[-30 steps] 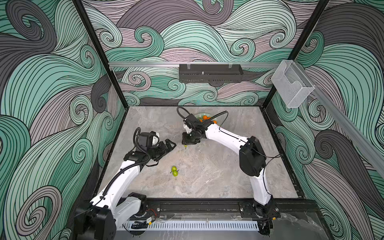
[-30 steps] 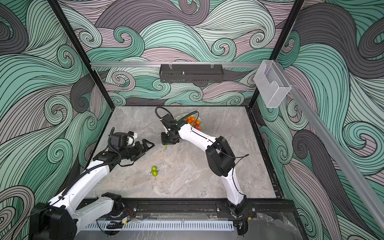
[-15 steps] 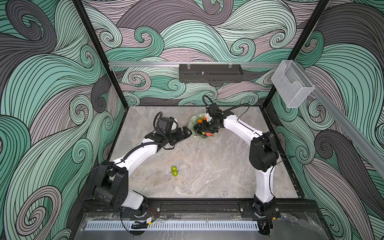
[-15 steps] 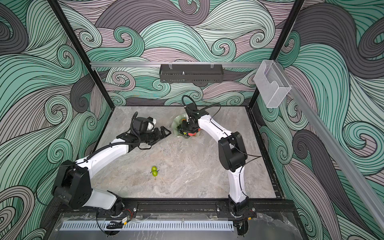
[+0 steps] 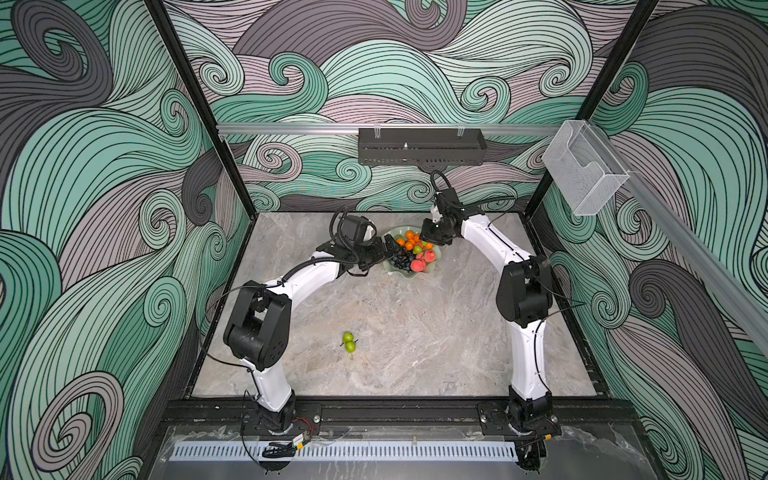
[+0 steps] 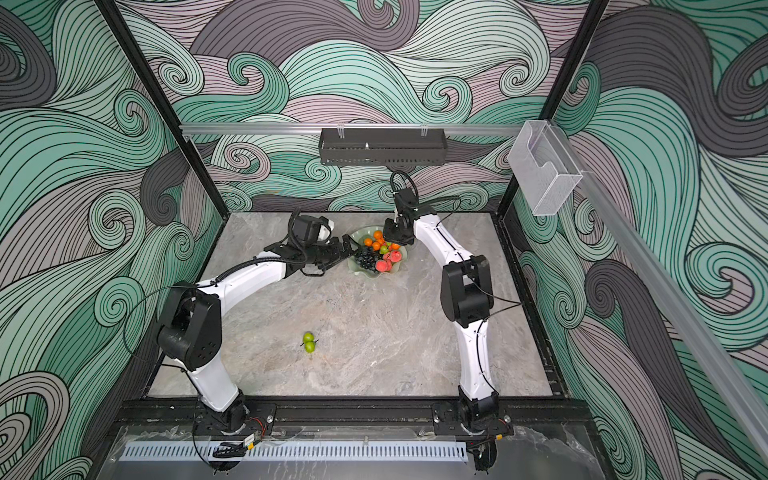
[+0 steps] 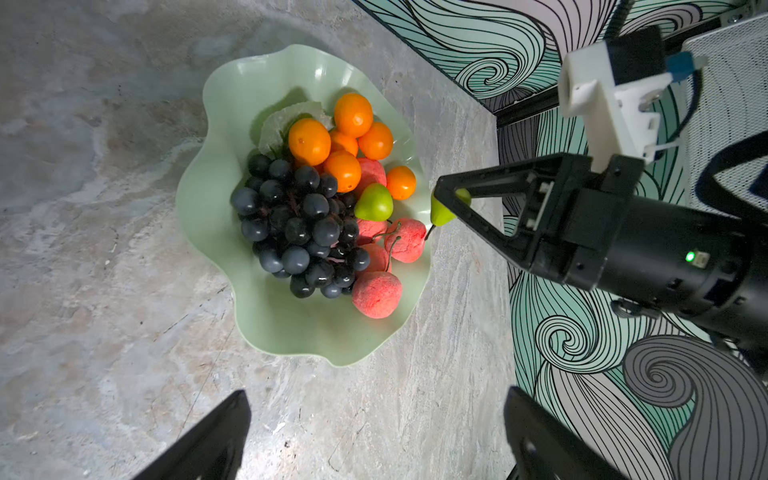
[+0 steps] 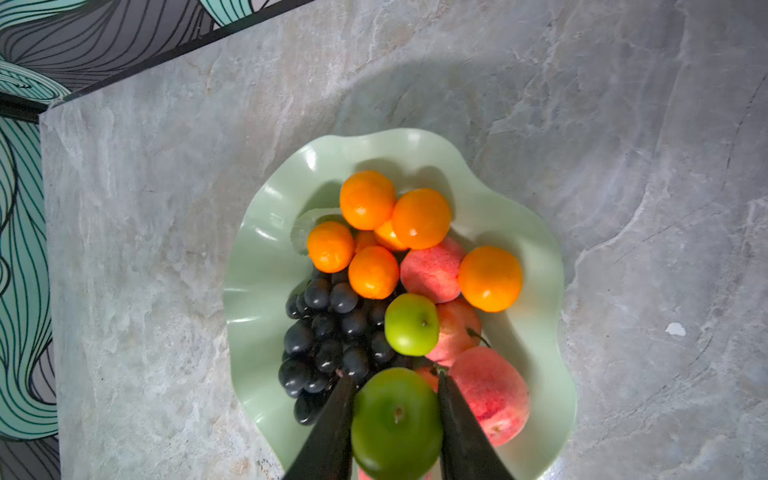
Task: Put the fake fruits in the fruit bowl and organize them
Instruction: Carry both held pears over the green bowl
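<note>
- table point(image 5: 415, 316): grey marble top. The bowl stands near its far edge, about midway across, in both top views.
- left gripper point(image 7: 376, 395): jaws spread wide with nothing between them. It hovers just beside the bowl's rim on the left and points at the bowl.
- right gripper point(image 8: 395, 378): pinching a pear, one finger pressed on each flank. It reaches over the bowl from the far right.
- bowl point(image 8: 266, 232): flat on the table, lying directly ahead of the right gripper's tips. The middle is heaped and bare floor shows only along the rim.
- grapes point(image 8: 328, 336): fill the side of the bowl toward the left gripper.
- peaches point(image 8: 490, 390): clustered on the right gripper's side, next to the held pear's line of descent.
- oranges point(image 8: 419, 218): grouped at the bowl's far side.
- held pear point(image 8: 397, 424): above the pile near the rim. Its long axis runs along the fingers, with the stem end down toward a peach in the left wrist view point(image 7: 441, 212). Whether the stem touches cannot be told.
  - Judgement: a straight release lands it between grapes and peaches, beside the bowl pear point(image 8: 411, 324). A roll toward the rim is possible.
- loose pears point(image 5: 349, 342): two, touching each other, on open table well apart from the bowl and toward the front.
  - Judgement: they lie nearer the left arm's base, so the empty left gripper is the better placed to fetch them.
</note>
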`<move>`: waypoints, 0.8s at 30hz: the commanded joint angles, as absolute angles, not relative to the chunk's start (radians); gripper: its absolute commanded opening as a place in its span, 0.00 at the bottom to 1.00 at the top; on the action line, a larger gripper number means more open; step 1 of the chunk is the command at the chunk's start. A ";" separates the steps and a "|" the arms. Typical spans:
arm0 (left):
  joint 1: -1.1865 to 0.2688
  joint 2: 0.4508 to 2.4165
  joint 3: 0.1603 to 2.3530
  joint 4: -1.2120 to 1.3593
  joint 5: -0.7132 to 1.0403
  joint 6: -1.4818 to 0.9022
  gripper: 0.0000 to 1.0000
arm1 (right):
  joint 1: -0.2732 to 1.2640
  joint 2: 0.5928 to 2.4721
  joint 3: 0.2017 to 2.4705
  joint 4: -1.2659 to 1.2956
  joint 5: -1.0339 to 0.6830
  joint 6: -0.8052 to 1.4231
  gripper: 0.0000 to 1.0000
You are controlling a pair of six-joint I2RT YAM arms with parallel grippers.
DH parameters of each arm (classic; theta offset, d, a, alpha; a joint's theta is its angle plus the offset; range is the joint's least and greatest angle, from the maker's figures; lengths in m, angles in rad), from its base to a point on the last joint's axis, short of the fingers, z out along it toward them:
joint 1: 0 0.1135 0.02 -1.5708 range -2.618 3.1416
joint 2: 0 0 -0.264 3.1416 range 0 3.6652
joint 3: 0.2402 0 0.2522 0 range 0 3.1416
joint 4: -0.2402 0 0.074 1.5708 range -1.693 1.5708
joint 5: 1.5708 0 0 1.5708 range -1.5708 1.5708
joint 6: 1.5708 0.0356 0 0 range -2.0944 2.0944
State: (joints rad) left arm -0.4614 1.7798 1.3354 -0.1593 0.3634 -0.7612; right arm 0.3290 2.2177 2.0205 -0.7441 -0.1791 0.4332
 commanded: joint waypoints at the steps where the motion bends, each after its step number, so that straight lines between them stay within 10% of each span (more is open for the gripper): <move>1: -0.470 1.818 1.394 -0.155 0.376 -0.741 0.98 | 0.324 2.268 2.084 -0.796 -0.146 0.396 0.32; 24: -0.471 1.878 1.445 -0.157 0.390 -0.732 0.98 | 0.321 2.410 2.229 -0.845 -0.102 0.344 0.43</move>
